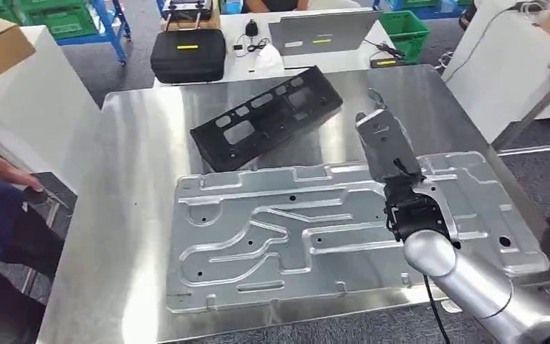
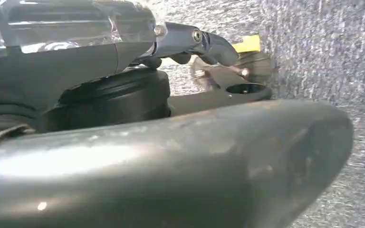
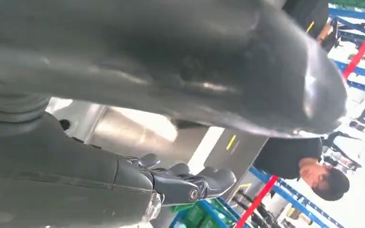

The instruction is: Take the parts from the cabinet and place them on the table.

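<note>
On the steel counter (image 1: 125, 179) lie two parts: a large stamped silver panel (image 1: 272, 236) flat across the near half, and a black perforated panel (image 1: 268, 118) lying slantwise just behind it, its near corner at the silver panel's far edge. The right hand (image 1: 383, 140) is stretched out over the far right part of the silver panel, near the black panel's right end; it holds nothing, and in the right wrist view its dark fingers (image 3: 190, 180) lie loosely apart above the shiny counter, the thick grey thumb (image 3: 228, 71) well clear of them. The left hand (image 2: 180, 142) appears in the left wrist view over grey carpet (image 2: 323, 47), its fingers (image 2: 204, 42) extended away from the thumb with nothing between them. Beyond the counter stands a white desk (image 1: 258, 61) with a black case (image 1: 187, 54) and a grey laptop (image 1: 322, 32) on it, and green crates (image 1: 404, 29) sit on the floor. At the left edge a person's arm (image 1: 3, 172) reaches toward a dark object beside the counter.
</note>
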`<control>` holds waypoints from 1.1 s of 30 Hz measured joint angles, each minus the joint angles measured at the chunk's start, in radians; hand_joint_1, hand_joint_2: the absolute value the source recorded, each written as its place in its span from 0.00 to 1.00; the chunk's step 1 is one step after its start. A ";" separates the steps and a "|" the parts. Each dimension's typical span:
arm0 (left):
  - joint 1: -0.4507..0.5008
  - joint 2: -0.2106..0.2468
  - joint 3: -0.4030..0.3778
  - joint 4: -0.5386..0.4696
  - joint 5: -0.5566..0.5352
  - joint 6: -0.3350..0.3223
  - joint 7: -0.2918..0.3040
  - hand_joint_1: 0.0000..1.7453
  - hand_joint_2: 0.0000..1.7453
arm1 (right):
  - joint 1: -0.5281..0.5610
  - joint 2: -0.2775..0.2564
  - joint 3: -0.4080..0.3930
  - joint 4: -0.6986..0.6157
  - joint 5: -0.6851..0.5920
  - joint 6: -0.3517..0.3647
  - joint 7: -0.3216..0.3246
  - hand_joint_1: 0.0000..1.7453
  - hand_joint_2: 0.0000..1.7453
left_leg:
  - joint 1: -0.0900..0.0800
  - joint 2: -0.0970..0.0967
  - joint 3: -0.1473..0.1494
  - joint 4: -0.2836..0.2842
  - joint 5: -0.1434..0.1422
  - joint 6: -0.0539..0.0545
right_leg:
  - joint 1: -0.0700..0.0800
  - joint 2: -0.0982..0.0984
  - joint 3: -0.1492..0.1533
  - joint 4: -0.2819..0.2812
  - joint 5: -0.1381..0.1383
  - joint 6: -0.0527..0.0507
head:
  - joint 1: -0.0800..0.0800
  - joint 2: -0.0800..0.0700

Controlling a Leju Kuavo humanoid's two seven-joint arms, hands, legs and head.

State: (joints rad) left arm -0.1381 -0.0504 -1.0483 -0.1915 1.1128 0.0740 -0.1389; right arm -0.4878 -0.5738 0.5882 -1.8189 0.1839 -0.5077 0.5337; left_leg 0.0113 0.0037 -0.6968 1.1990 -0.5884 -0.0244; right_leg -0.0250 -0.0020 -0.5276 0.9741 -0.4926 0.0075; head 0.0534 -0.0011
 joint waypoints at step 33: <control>0.000 -0.008 0.003 0.007 0.048 -0.012 0.002 0.00 0.00 | 0.359 -0.028 -0.230 -0.125 0.018 -0.027 -0.140 0.00 0.00 | -0.017 -0.007 -0.006 0.106 -0.029 0.014 | 0.025 -0.017 -0.001 -0.027 0.026 -0.017 | 0.001 0.000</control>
State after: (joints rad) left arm -0.1383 -0.0580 -1.0456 -0.1843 1.1612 0.0622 -0.1366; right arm -0.1285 -0.6016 0.3582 -1.9444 0.2019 -0.5351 0.3938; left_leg -0.0057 -0.0029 -0.7031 1.3051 -0.6174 -0.0100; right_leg 0.0001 -0.0190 -0.5288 0.9468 -0.4665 -0.0097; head 0.0542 -0.0011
